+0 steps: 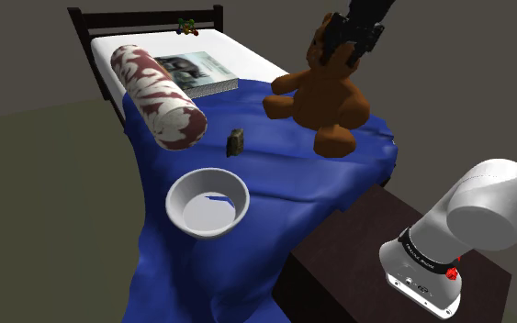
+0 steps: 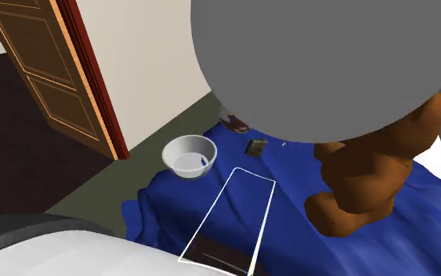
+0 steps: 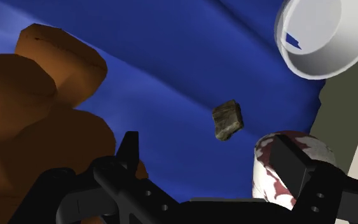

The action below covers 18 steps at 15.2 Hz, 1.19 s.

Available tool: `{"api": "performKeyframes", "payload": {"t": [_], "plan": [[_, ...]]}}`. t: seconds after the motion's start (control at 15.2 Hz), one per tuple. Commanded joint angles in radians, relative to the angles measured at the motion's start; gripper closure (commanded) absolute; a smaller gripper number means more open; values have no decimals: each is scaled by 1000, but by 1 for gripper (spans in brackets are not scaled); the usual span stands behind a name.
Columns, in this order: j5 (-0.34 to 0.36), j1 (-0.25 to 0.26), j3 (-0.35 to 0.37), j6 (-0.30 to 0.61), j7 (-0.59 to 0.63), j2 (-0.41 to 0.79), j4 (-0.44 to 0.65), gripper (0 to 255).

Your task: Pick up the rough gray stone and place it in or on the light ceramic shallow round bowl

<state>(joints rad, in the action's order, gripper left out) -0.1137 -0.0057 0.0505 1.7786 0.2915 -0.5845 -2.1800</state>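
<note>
Zero steps done: our gripper (image 3: 206, 143) hangs above the teddy bear (image 1: 325, 92), fingers apart, empty. Stone (image 1: 235, 141) lies untouched on the blanket (image 1: 284, 188), 1 o'clock of the bowl (image 1: 207, 171) in the shoulder view. Grasp, carry, drop remain.

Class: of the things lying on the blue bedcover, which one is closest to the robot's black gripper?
The brown teddy bear: the gripper hangs right over its head, while the small gray stone, white round bowl and red-patterned bolster sit farther off.
</note>
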Motion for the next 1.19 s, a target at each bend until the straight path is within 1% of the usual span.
{"api": "performKeyframes", "payload": {"t": [0.0,0.33,0.59,0.86,1.12], "plan": [[-1,-5,32,26,61,69,15,0],[15,-18,98,59,208,269,113,0],[41,-21,135,68,324,438,212,0],[72,-14,156,62,436,612,330,0],[100,2,159,39,537,790,468,0]]}}
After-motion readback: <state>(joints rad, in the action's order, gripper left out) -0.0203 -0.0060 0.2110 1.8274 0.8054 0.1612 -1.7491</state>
